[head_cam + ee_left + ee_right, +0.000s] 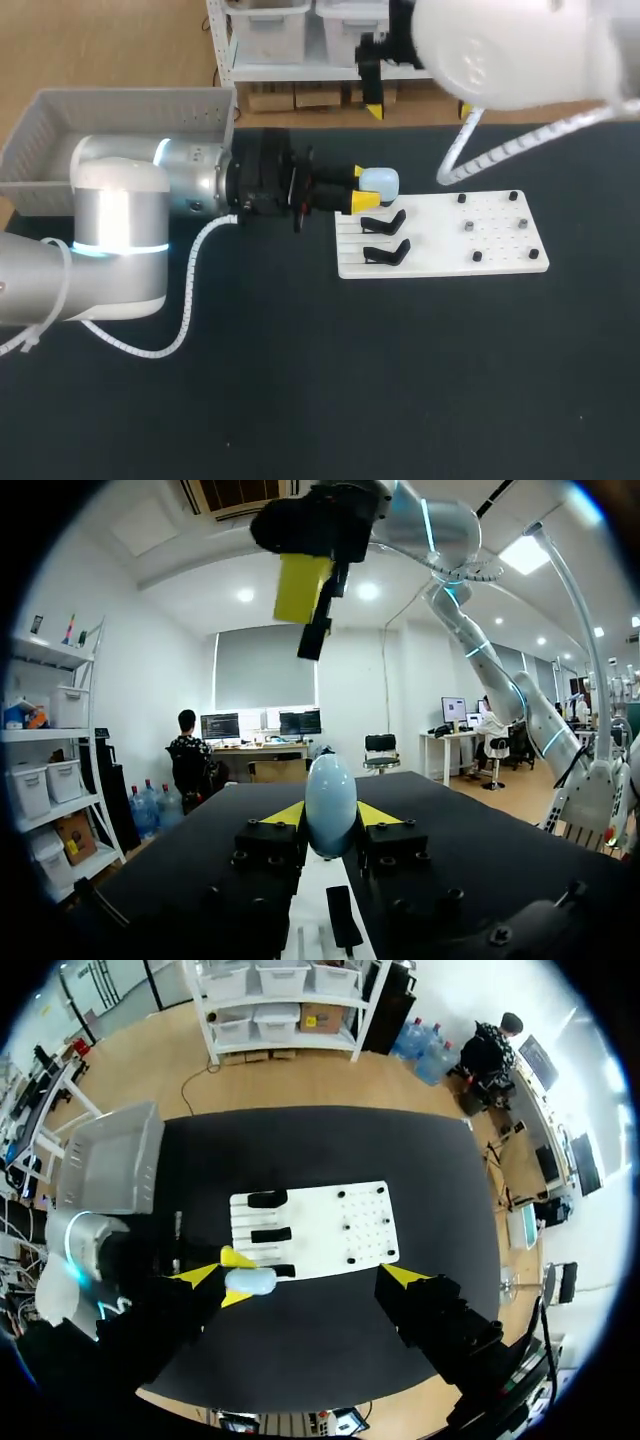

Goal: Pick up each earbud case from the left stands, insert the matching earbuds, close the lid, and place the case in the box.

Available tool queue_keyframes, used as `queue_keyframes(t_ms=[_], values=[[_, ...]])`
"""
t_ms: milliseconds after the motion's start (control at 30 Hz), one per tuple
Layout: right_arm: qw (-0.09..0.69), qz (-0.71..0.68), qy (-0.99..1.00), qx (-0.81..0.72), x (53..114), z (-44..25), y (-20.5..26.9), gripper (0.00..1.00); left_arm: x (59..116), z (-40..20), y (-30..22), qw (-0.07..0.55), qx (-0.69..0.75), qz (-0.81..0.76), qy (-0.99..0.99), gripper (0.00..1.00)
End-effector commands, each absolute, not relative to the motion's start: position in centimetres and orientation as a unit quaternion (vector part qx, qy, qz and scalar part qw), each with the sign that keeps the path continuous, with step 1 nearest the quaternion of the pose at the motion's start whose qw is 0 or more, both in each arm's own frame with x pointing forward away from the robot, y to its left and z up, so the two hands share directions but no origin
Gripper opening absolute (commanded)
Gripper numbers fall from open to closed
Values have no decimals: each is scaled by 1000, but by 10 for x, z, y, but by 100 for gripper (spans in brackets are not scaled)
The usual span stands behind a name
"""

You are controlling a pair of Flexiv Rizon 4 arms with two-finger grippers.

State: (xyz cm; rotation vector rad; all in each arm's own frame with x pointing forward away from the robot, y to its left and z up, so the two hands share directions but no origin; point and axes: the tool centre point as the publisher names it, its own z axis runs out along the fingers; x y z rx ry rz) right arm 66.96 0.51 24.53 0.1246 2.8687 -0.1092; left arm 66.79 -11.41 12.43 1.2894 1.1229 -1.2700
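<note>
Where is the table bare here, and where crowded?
Free: the black table between the white board and its near edge, and the strip right of the board. Crowded: the board's left edge, where the left gripper holds the blue case beside two black stands.

Black-topped table (320, 400), matte surface, even lighting, straight far edge.
</note>
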Motion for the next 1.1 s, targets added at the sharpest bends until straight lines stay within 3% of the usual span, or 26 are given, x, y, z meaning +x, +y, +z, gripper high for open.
queue_keyframes(t_ms=[33,533,800,1100], values=[[239,-6,971,23,633,275,-6,100,663,129,-99,490,507,-516,486,0],[239,-6,971,23,633,275,-6,100,667,211,15,536,486,-402,561,0],[239,-6,971,23,633,275,-6,100,712,211,112,574,400,-335,631,0],[239,-6,971,23,633,275,-6,100,769,187,192,546,355,-281,705,0]])
